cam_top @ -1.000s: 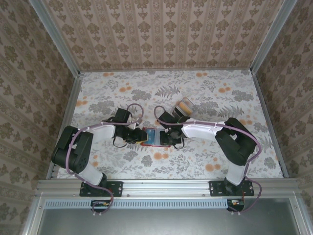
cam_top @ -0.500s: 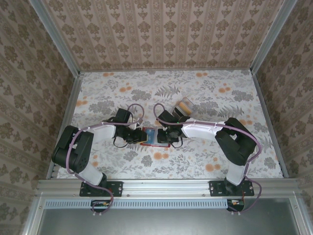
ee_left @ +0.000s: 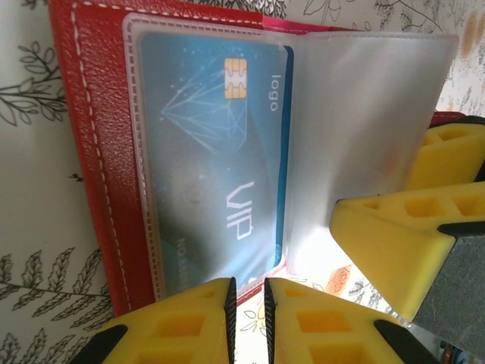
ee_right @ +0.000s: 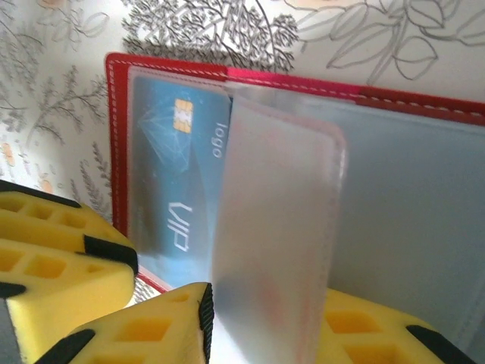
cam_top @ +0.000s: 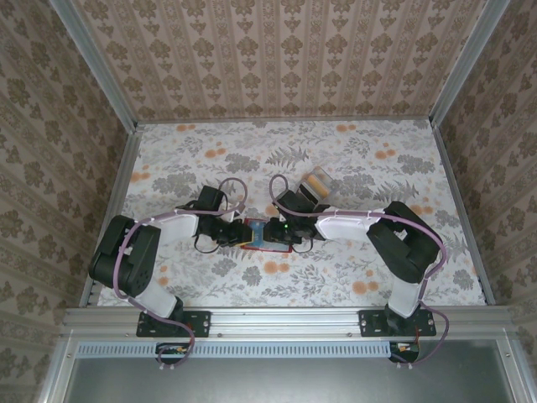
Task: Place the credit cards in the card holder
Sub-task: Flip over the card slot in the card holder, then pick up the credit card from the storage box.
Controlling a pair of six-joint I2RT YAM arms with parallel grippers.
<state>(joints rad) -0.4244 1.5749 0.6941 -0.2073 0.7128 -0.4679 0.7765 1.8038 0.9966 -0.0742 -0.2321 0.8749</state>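
Note:
The card holder (cam_top: 262,235) lies open on the table between my two grippers, red with clear pockets (ee_left: 91,152) (ee_right: 117,152). A bluish credit card (ee_left: 204,159) (ee_right: 170,174) marked VIP sits inside its left pocket. A loose clear pocket leaf (ee_left: 356,129) (ee_right: 276,212) stands up from the spine. My left gripper (ee_left: 248,292) (cam_top: 243,233) is nearly shut, with the holder's near edge at its tips. My right gripper (ee_right: 269,318) (cam_top: 281,231) straddles the clear leaf with its jaws apart; its yellow fingers (ee_left: 386,243) show on the holder's right half.
A tan-orange card (cam_top: 316,180) sits in a clear box on the flowered tablecloth just behind the right wrist. Patterned walls (cam_top: 285,59) enclose the table on three sides. Open cloth stretches toward the back (cam_top: 252,147) and the front right (cam_top: 336,277).
The right wrist has shifted slightly to the left over the card holder. The left arm and the holder have stayed in place.

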